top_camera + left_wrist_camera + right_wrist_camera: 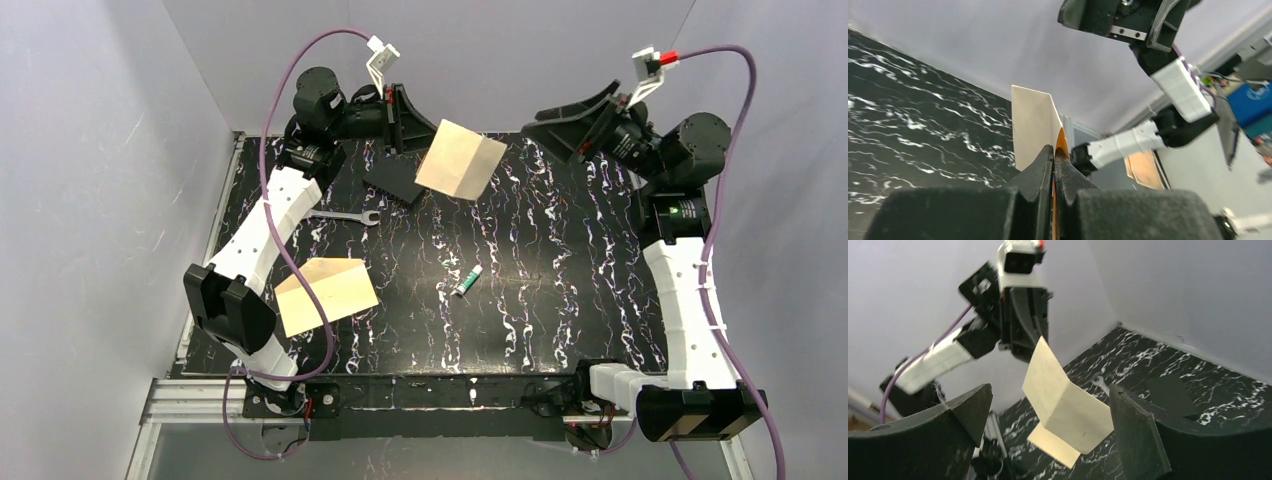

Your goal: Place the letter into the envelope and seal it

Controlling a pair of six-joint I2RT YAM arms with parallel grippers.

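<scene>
The envelope (325, 295) lies flat on the table (560, 300), near left. My left gripper (418, 130) clamps the letter (460, 160) aloft; my right gripper (560, 128) gapes empty, facing it. Next, I reckon, it must catch the letter.

Wrench (345, 216), black square (392, 180), small tube (469, 281)

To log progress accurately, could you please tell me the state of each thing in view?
envelope: lying flat, flap open
letter: held in the air, bent at a fold, outside the envelope
left gripper: shut on the letter
right gripper: open, empty
wrench: lying flat
green-and-white tube: lying on its side
</scene>
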